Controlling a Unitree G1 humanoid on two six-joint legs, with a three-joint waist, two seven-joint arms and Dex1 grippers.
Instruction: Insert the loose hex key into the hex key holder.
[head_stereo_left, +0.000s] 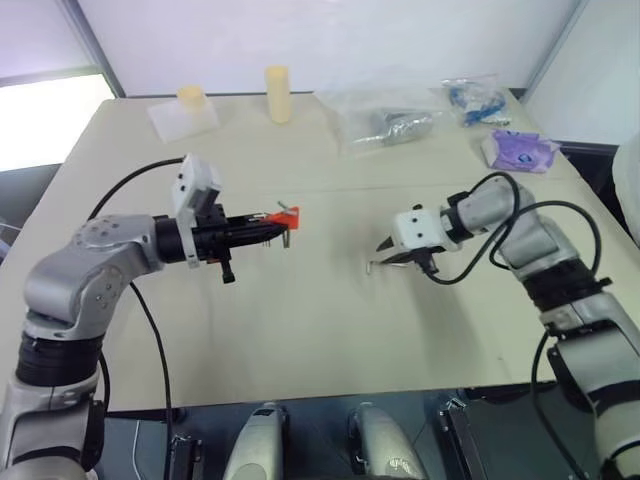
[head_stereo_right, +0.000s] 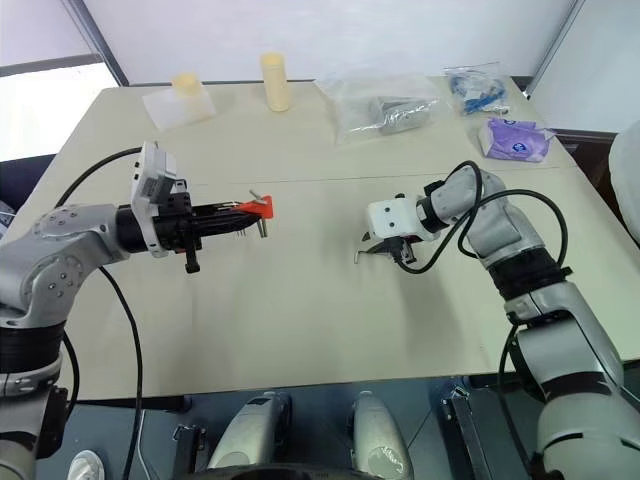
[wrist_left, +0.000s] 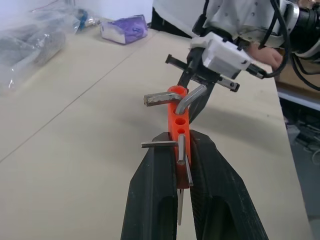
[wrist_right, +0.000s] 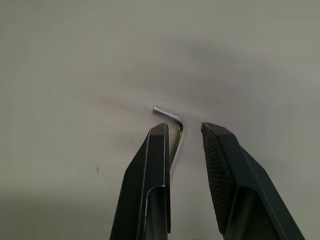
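The loose hex key (wrist_right: 172, 131), a thin grey L-shaped rod, lies flat on the table (head_stereo_left: 300, 330) between the parted fingers of the right gripper (wrist_right: 182, 132), its long leg along them, its bent end at eleven o'clock. At nine o'clock across the table, well apart, the left gripper (wrist_left: 181, 145) is clenched on the red hex key holder (wrist_left: 178, 125)

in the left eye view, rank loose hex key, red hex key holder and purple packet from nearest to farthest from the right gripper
1. loose hex key: on the table, right at the right gripper tips.
2. hex key holder: off toward the robot's left, clamped in the left gripper.
3. purple packet: at the far right edge of the table.
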